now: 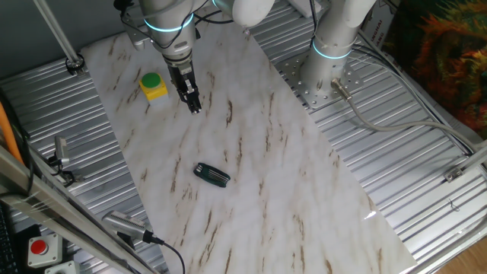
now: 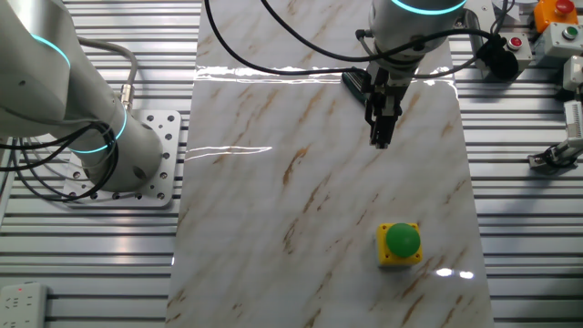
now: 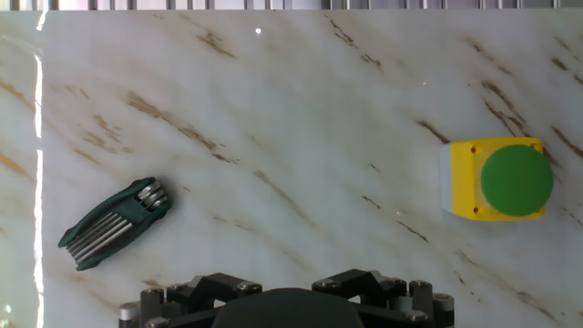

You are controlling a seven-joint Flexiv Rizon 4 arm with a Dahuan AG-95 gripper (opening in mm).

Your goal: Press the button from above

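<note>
One risk: our claw (image 1: pixel 195 106), whose fingers are open, hangs beside the button (image 1: pixel 152 81); descending unaligned, we'd strike bare surface (image 1: pixel 259 167).

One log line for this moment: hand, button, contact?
hand: above marble, beside target | green button: on yellow box, unpressed | contact: none | other: folding hex-key set lying apart

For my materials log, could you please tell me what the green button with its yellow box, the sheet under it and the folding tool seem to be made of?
Button: likely plastic, a matte green cap on a plain yellow box.
Sheet: marble-patterned white with brown veins; its thin edge and glossy glare suggest a laminate or board rather than stone.
Folding tool: dark green handle, probably plastic, holding grey bars with a metallic sheen.
</note>
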